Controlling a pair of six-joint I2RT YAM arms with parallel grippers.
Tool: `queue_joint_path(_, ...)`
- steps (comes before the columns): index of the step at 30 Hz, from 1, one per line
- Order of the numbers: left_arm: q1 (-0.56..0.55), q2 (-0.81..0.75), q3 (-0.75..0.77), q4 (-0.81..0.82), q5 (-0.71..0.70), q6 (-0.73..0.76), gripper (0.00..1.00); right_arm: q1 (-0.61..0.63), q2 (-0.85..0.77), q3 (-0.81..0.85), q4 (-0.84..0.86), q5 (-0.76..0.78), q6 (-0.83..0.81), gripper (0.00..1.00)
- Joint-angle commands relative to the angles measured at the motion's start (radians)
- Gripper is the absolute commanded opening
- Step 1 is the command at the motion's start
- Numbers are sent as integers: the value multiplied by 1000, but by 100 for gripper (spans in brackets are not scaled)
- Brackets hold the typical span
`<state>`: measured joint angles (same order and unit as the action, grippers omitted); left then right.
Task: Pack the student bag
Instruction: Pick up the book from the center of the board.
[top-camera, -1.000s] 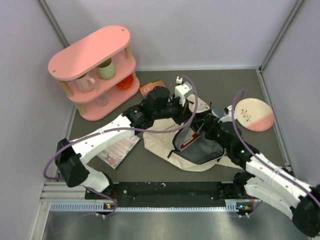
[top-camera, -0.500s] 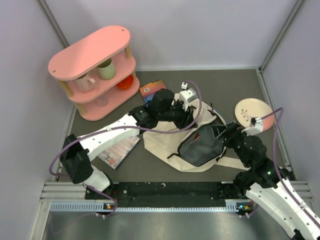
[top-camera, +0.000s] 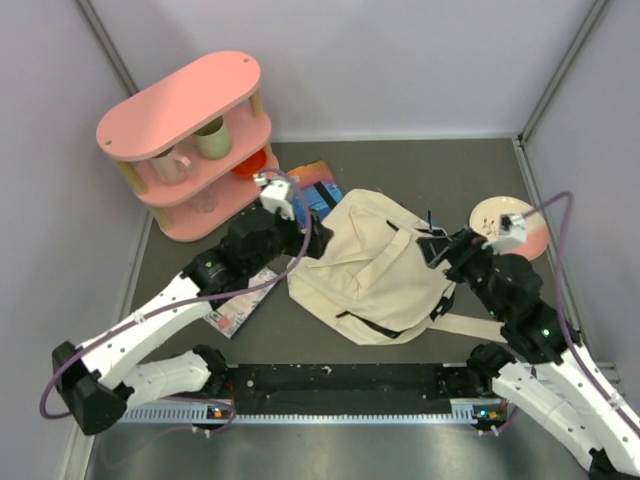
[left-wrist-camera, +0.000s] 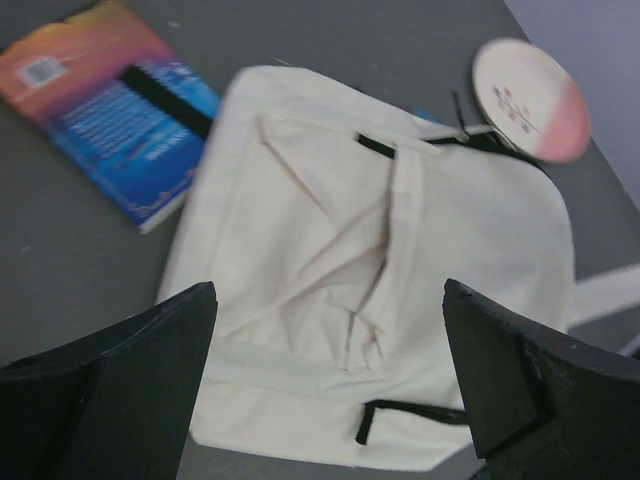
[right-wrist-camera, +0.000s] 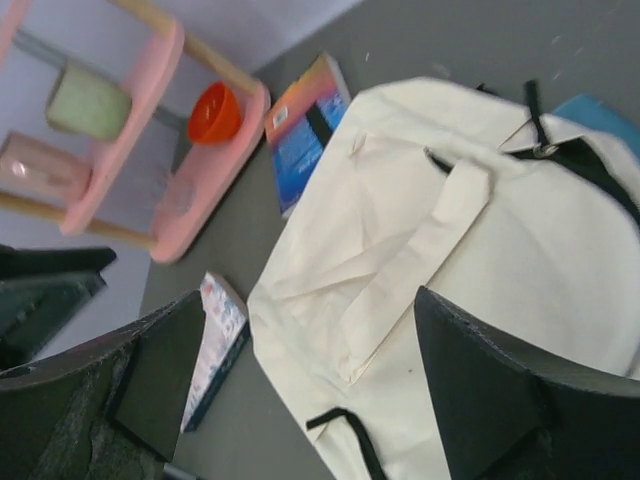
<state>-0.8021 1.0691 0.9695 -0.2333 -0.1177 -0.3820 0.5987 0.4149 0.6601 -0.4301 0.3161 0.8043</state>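
Top view: bag (top-camera: 375, 265) lies flat mid-table, left gripper (left-wrist-camera: 328, 300) and right gripper (right-wrist-camera: 308, 300) both gaping wide, empty (hovering either side). Blue book (top-camera: 318, 190) and another book (top-camera: 238, 300) sit outside, but packing looks finished.

I get soft, even light from above in every view. Shadows under the pink shelf (top-camera: 180, 100) and the student bag (top-camera: 375, 265) stay faint. My left wrist view is smeared, with the plate (left-wrist-camera: 530, 98) and book (left-wrist-camera: 110, 110) soft-edged. In both wrist views the close fingers (right-wrist-camera: 480, 400) look dark and unfocused.
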Motion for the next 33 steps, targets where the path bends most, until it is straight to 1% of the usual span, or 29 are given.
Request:
queue_joint_path(1, 121, -90, -103, -95, -201, -142, 99, -7, 231, 47, 114, -283, -25, 84)
queue_joint_path(2, 142, -127, -120, -118, -203, -152, 99, -1, 272, 47, 131, -358, -16, 84)
queue_joint_path(3, 164, -142, -149, -135, -207, -153, 99, 7, 329, 30, 202, -392, -8, 84)
queue_joint_path(4, 213, -158, -161, -149, -200, -153, 99, 15, 358, 26, 229, -440, -2, 84)
queue_joint_path(5, 243, -184, -175, -158, -180, -150, 99, 39, 384, 23, 252, -446, 16, 84)
queue_joint_path(6, 309, -193, -195, -167, -160, -147, 99, 61, 433, 16, 299, -448, 22, 84)
queue_joint_path(7, 345, -201, -202, -178, -139, -143, 99, 81, 458, 16, 319, -446, 29, 84)
queue_joint_path(8, 380, -204, -212, -188, -84, -129, 99, 126, 485, 21, 332, -442, 57, 83)
queue_joint_path(9, 452, -198, -218, -204, -65, -118, 99, 147, 516, 25, 367, -436, 73, 83)
queue_joint_path(10, 490, -190, -213, -239, -60, -123, 99, 167, 572, 24, 388, -421, 93, 83)
queue_joint_path(11, 527, -176, -210, -257, -28, -117, 99, 190, 608, 26, 404, -411, 149, 82)
queue_joint_path(12, 596, -173, -213, -270, -4, -106, 99, 222, 640, 33, 421, -411, 173, 82)
queue_joint_path(13, 627, -172, -215, -276, 7, -92, 99, 248, 709, 38, 477, -410, 190, 82)
queue_joint_path(14, 656, -166, -216, -281, 28, -92, 99, 269, 741, 47, 488, -401, 220, 82)
queue_joint_path(15, 713, -164, -218, -273, 50, -87, 99, 321, 772, 82, 498, -388, 226, 82)
queue_joint_path(17, 763, -144, -218, -268, 99, -78, 99, 367, 873, 125, 501, -330, 239, 83)
queue_joint_path(18, 794, -133, -216, -268, 146, -75, 99, 404, 912, 166, 502, -319, 251, 83)
queue_joint_path(19, 826, -121, -216, -259, 165, -77, 99, 412, 944, 186, 505, -290, 265, 83)
queue_joint_path(20, 845, -95, -219, -253, 176, -78, 99, 420, 1008, 205, 510, -291, 307, 83)
queue_joint_path(21, 886, -78, -221, -248, 211, -77, 99, 424, 1036, 229, 539, -302, 318, 83)
queue_joint_path(23, 920, -35, -219, -233, 257, -61, 99, 447, 1091, 262, 564, -307, 334, 82)
queue_joint_path(25, 960, 11, -207, -227, 343, -41, 99, 473, 1172, 324, 562, -278, 342, 82)
queue_joint_path(29, 977, 64, -187, -233, 326, -38, 99, 504, 1312, 449, 559, -310, 354, 82)
queue_joint_path(30, 985, 74, -184, -236, 325, -37, 99, 510, 1369, 498, 541, -313, 361, 82)
queue_joint_path(33, 988, 98, -184, -224, 268, -35, 99, 530, 1435, 565, 527, -311, 389, 82)
